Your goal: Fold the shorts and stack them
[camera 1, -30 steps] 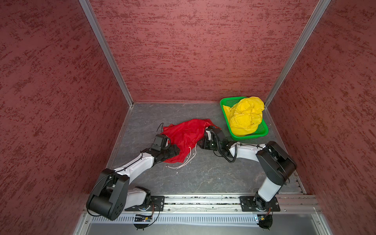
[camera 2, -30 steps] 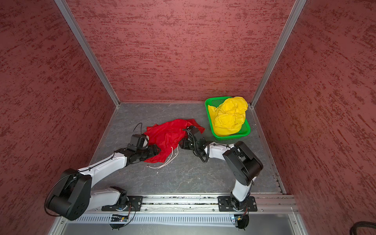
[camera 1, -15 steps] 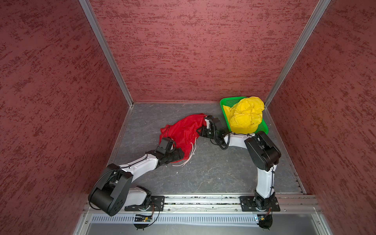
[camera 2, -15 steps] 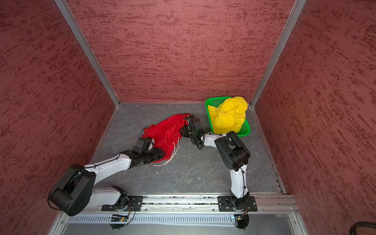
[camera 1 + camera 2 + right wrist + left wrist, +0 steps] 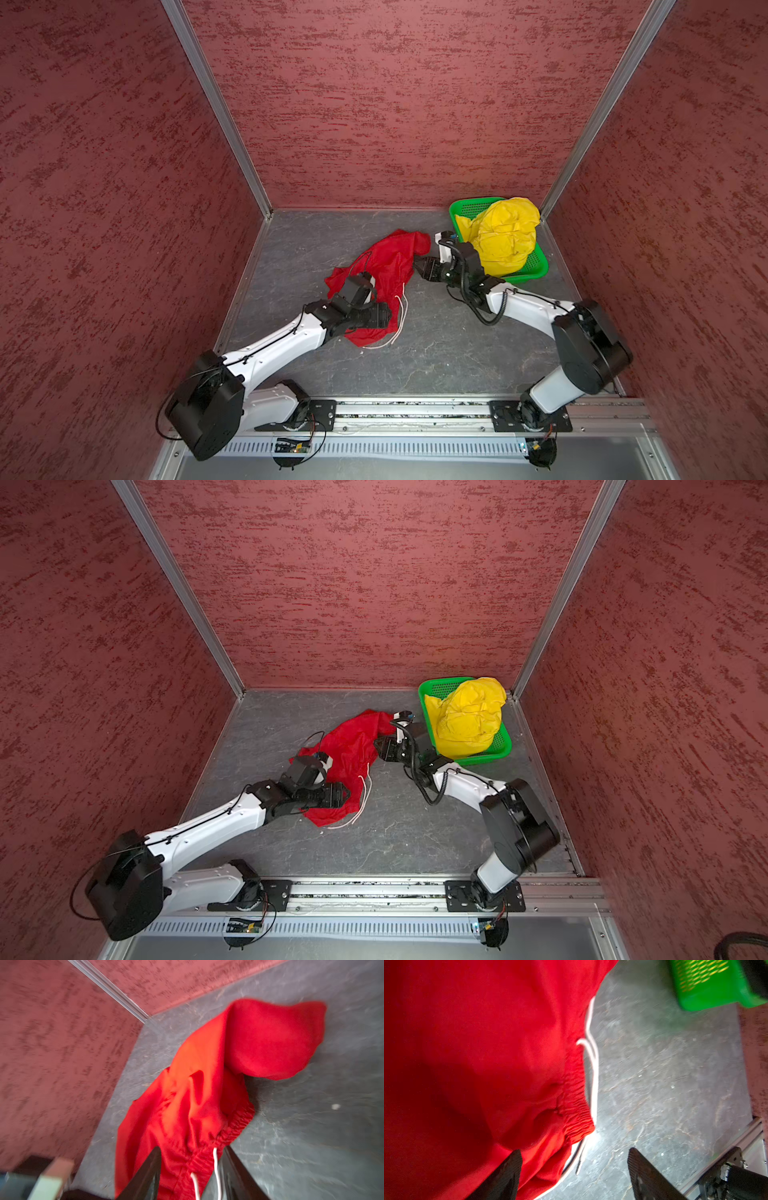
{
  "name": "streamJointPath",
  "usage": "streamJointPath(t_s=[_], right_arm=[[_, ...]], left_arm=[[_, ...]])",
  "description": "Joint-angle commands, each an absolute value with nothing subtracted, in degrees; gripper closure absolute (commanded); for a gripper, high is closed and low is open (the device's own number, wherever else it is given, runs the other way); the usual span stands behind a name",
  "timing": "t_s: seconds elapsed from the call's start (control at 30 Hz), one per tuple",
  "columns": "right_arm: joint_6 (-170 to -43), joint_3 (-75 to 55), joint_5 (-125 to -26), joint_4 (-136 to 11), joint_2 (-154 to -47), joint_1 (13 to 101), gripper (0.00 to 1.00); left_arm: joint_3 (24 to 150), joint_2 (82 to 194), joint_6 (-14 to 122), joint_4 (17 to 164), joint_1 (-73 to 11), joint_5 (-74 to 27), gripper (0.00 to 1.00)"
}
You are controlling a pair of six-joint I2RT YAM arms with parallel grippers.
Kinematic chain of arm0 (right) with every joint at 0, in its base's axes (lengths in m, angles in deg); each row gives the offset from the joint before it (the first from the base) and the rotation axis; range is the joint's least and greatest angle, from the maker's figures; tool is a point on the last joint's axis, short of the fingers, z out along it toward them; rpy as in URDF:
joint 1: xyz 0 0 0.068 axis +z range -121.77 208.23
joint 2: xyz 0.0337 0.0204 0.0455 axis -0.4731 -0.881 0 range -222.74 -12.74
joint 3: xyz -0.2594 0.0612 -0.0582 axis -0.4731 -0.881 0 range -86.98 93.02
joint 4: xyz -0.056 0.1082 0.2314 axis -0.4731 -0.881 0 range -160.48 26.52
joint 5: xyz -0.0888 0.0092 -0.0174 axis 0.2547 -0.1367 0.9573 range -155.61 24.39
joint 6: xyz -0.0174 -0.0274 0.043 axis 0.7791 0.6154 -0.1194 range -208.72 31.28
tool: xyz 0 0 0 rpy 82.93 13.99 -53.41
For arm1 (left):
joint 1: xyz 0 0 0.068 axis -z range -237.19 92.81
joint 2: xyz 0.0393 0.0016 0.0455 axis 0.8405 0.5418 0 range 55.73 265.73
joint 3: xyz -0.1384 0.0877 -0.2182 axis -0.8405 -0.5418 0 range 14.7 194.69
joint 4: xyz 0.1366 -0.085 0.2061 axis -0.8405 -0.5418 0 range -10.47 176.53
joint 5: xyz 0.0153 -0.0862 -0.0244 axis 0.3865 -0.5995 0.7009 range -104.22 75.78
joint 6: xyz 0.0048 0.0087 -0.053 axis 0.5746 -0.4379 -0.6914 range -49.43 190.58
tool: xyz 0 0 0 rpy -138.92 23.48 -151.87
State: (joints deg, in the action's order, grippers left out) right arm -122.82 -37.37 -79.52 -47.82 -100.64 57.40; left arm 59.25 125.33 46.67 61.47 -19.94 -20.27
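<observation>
Bright red mesh shorts [image 5: 388, 266] lay pulled longer across the grey counter [image 5: 436, 357]; right tool [image 5: 192, 1148] hung part open above them; left tool [image 5: 574, 1151] gaped; folding remained ahead.

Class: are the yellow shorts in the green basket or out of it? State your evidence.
In it: the yellow shorts lie crumpled in the green basket, bulging above its rim.
</observation>
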Motion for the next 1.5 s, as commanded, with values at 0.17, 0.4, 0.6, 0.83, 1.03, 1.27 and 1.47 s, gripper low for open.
streamJointPath(t_s=[0.17, 0.4, 0.6, 0.83, 1.03, 1.27, 1.47], right_arm=[[-125.26, -48.52, -78.82, -46.30, -88.69, 55.36, 0.50], [-126.68, -52.54, -78.53, -45.53, -85.82, 55.35, 0.49], [-126.89, -53.24, -78.53, -45.37, -85.10, 55.30, 0.49], [-128.74, -55.76, -78.13, -42.90, -83.84, 55.35, 0.49], [-129.38, -56.43, -78.53, -42.30, -83.60, 55.32, 0.49], [-129.32, -56.78, -78.26, -42.22, -83.10, 55.30, 0.49], [-129.94, -57.09, -78.78, -42.03, -83.14, 55.30, 0.49]], left_arm=[[68.12, 128.65, 89.02, 47.51, -16.91, -25.72, 0.16], [69.87, 136.10, 105.30, 43.43, -14.20, -22.56, 0.19], [67.29, 141.03, 114.21, 49.70, -17.78, -26.21, 0.24], [65.46, 143.71, 115.42, 58.18, -19.02, -28.59, 0.27], [65.32, 146.83, 116.54, 59.66, -18.96, -30.46, 0.33], [65.31, 151.50, 116.86, 61.45, -18.60, -28.20, 0.38], [65.95, 155.46, 115.50, 63.07, -18.04, -25.22, 0.55]])
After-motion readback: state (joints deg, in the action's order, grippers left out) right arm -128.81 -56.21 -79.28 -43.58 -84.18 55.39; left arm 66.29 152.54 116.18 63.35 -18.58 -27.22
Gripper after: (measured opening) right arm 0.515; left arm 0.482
